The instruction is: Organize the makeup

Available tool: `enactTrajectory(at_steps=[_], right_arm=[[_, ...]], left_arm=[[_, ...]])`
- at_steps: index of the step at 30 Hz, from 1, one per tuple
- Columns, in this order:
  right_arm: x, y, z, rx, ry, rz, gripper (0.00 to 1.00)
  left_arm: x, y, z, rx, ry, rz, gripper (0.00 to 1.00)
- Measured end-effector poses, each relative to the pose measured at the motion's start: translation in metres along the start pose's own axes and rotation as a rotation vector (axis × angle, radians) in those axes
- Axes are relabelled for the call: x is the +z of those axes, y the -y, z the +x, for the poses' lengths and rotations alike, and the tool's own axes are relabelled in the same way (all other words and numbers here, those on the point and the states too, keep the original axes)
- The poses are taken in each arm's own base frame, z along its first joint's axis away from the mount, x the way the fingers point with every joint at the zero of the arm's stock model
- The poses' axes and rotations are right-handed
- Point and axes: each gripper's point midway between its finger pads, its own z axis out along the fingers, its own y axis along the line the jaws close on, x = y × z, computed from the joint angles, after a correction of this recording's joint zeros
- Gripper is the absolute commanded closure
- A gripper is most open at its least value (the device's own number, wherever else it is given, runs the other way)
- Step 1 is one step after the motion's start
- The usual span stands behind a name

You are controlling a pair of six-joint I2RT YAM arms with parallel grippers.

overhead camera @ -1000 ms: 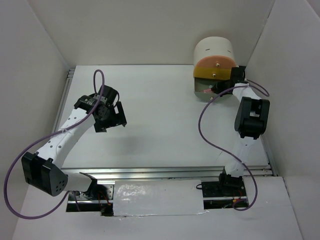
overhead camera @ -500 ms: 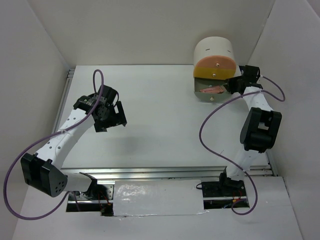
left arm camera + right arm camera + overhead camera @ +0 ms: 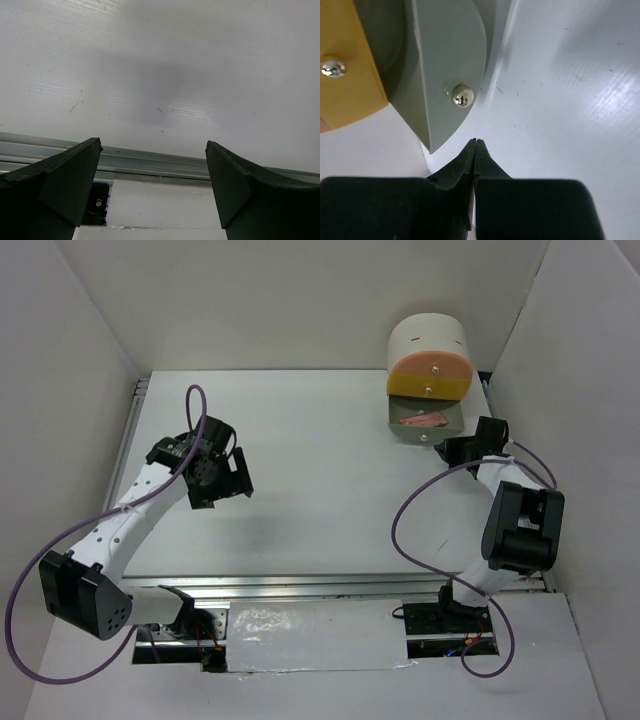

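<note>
One piece of the makeup, a flat pink item [image 3: 422, 421], lies inside the open grey-green drawer [image 3: 395, 412] of the round drawer unit at the back right. My right gripper [image 3: 441, 447] is shut and empty, low over the table just in front of that drawer. In the right wrist view its tips [image 3: 476, 142] sit just below the drawer's front panel [image 3: 445, 55], near the silver knob [image 3: 461, 95], without touching either. My left gripper [image 3: 238, 475] hangs open over the left half of the table, nothing between its fingers [image 3: 75, 170].
The cream drawer unit [image 3: 428, 340] has a peach front [image 3: 432, 366] and a yellow front [image 3: 428, 386] above the open drawer. White walls close in on the left, back and right. An aluminium rail [image 3: 150, 162] runs along the table's near edge.
My right gripper pulled back from the open drawer, swung round to its near side and shut. The pink item stays in the drawer. The left arm has barely moved.
</note>
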Motion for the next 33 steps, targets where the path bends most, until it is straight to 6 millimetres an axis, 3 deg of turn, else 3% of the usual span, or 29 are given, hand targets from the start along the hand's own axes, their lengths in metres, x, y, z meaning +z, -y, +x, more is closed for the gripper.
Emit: enactTrajectory(at_steps=[5, 10, 21, 33], right_arm=[[0.030, -0.002, 0.007, 0.005, -0.067, -0.063, 1.00], [0.046, -0.009, 0.007, 0.004, -0.086, -0.100, 1.00], [0.072, -0.041, -0.014, 0.011, -0.069, -0.147, 1.00], [0.108, -0.044, -0.037, 0.040, -0.073, -0.114, 1.00]], left_arm=[[0.003, -0.001, 0.003, 0.000, -0.008, -0.001, 0.01], [0.005, 0.000, 0.004, -0.003, -0.011, 0.005, 0.01], [0.007, 0.000, 0.006, -0.022, -0.016, 0.005, 0.01], [0.014, -0.001, 0.008, -0.025, -0.036, -0.021, 0.01]])
